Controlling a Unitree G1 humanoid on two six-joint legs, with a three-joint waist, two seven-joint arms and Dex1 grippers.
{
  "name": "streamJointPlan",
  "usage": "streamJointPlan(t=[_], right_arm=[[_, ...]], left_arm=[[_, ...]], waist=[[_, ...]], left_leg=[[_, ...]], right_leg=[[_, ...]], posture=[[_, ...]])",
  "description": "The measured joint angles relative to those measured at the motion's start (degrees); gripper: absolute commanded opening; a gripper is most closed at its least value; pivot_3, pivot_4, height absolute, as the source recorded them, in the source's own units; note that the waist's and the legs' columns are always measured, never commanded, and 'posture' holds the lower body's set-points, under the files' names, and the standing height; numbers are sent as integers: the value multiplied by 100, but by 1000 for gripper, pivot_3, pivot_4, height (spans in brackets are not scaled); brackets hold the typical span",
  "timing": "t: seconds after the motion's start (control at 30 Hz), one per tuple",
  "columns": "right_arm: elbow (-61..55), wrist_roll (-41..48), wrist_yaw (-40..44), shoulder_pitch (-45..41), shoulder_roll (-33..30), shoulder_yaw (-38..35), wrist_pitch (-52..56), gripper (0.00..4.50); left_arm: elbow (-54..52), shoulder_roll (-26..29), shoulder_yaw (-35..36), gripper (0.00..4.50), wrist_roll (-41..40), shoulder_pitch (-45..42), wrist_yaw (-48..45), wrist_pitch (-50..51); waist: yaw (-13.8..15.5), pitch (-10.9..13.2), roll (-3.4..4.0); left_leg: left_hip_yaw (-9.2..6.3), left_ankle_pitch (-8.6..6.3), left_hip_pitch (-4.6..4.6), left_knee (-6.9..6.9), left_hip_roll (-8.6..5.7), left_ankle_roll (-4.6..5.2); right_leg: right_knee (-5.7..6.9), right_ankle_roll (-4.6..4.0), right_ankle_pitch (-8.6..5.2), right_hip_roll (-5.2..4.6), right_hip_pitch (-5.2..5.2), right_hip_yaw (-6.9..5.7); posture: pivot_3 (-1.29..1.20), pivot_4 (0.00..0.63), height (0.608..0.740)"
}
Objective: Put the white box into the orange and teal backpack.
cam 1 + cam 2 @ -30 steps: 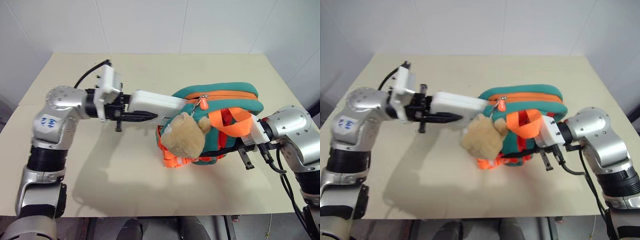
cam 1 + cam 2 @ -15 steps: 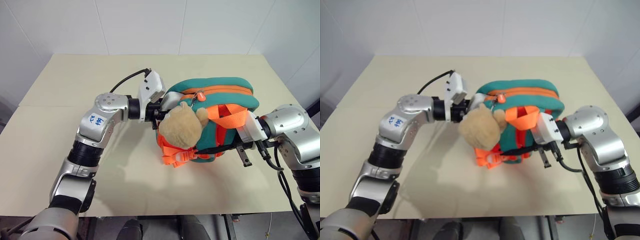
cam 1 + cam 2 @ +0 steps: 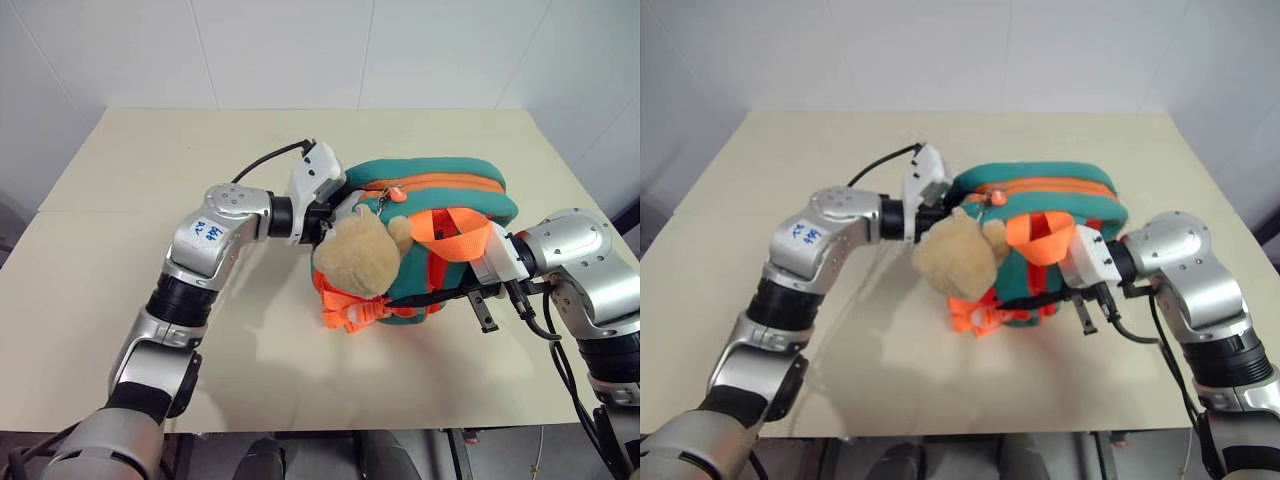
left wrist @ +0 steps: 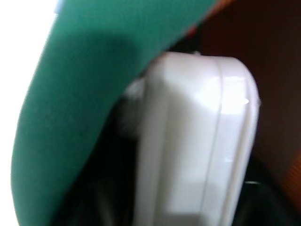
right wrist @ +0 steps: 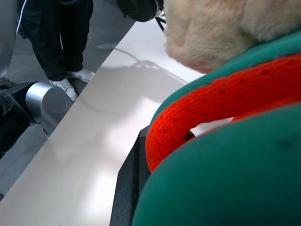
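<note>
The orange and teal backpack (image 3: 440,190) stands on its side mid-table, its tan plush toy (image 3: 355,255) hanging at the front. My left gripper (image 3: 325,205) reaches into the backpack's open left end, hidden past the wrist. The left wrist view shows the white box (image 4: 197,141) close up, lying inside against teal fabric (image 4: 84,94). My right gripper (image 3: 482,290) is shut on the backpack's right side, under an orange strap (image 3: 462,240). That strap (image 5: 211,108) curves right in front of it in the right wrist view.
A tan table (image 3: 150,160) carries everything, with white walls behind it. Bare tabletop lies to the left of the backpack and in front of it. In the right wrist view a person's legs and white shoes (image 5: 61,47) stand beside the table edge.
My left arm has pushed the white box to the right into the backpack's opening, and the left eye view still shows a bit of the box. My right arm has kept still.
</note>
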Motion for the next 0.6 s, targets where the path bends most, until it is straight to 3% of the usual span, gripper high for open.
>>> streamJointPlan(t=[0.13, 0.6], right_arm=[[-5, -1, -6, 3, 0, 0, 0, 487], [-108, -16, -24, 84, 2, 0, -1, 487]], left_arm=[[-107, 253, 13, 4495, -21, -100, -195, 63], [-671, 1139, 221, 4500, -235, -124, -723, 310]], waist=[[-4, 3, 4], [-1, 6, 7]], left_leg=[[0, 2, 0, -4, 0, -4], [0, 2, -2, -2, 0, -3]], right_leg=[[-3, 0, 0, 0, 0, 0], [-5, 0, 0, 0, 0, 0]], posture=[[0, 150, 740], [0, 150, 740]])
